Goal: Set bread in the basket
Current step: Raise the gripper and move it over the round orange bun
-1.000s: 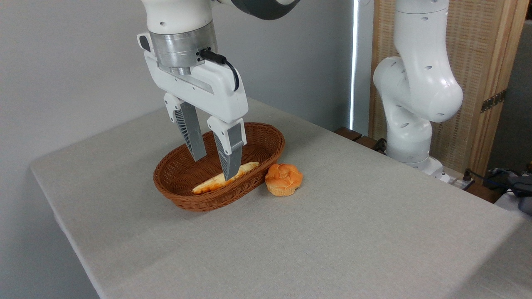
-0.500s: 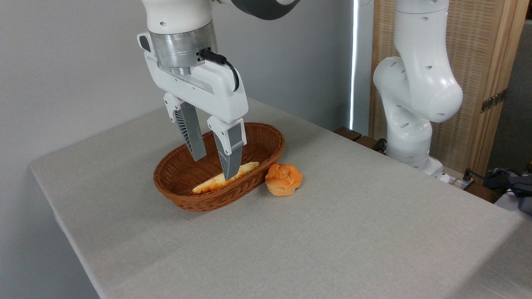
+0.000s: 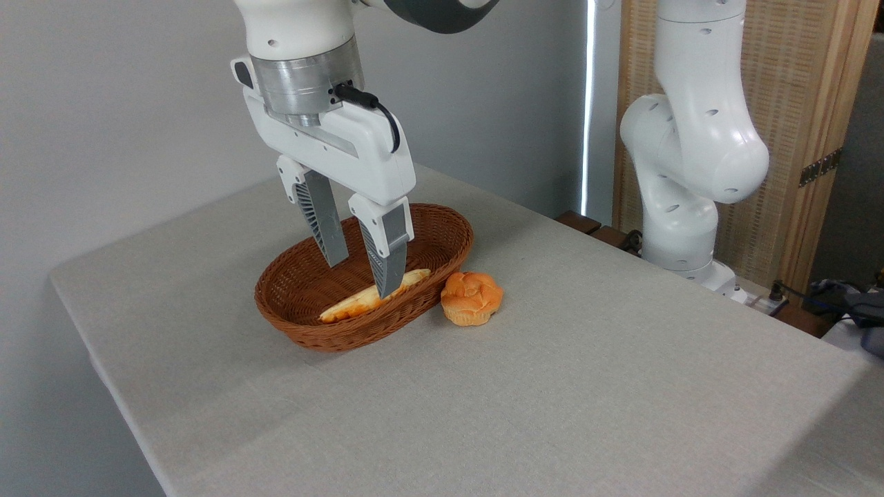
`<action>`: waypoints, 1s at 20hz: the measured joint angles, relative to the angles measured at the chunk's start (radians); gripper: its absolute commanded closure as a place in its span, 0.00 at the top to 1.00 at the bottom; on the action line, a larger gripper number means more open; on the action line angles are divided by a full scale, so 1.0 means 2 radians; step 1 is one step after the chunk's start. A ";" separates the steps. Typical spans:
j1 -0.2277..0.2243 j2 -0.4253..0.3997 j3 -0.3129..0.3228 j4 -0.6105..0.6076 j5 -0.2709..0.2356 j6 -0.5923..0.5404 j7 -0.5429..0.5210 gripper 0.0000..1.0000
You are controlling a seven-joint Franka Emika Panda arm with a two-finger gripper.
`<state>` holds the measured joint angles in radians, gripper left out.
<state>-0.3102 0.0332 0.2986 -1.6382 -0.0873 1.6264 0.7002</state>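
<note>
Gripper (image 3: 362, 278): jaws parted, empty, above the wicker basket (image 3: 442, 259).
Bun (image 3: 472, 297): I see it outside, on the table.
Remaining: grasp, transfer.

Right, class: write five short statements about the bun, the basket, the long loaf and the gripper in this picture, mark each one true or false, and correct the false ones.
1. The bread lies inside the basket. False: it sits on the table, just outside the basket's right end.
2. A long loaf lies in the basket. True.
3. The gripper is shut on the bread. False: its jaws stand apart and hold nothing.
4. The gripper hangs over the basket. True.
5. The basket is tipped on its side. False: it sits flat, opening upward.
</note>
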 measured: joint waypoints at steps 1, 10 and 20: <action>0.000 0.000 0.000 -0.001 0.000 -0.001 0.012 1.00; 0.000 -0.046 0.000 -0.059 0.000 -0.010 0.217 1.00; -0.006 -0.138 -0.041 -0.202 0.049 -0.012 0.424 1.00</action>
<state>-0.3228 -0.2431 0.2173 -2.0432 0.0105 1.6025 1.5474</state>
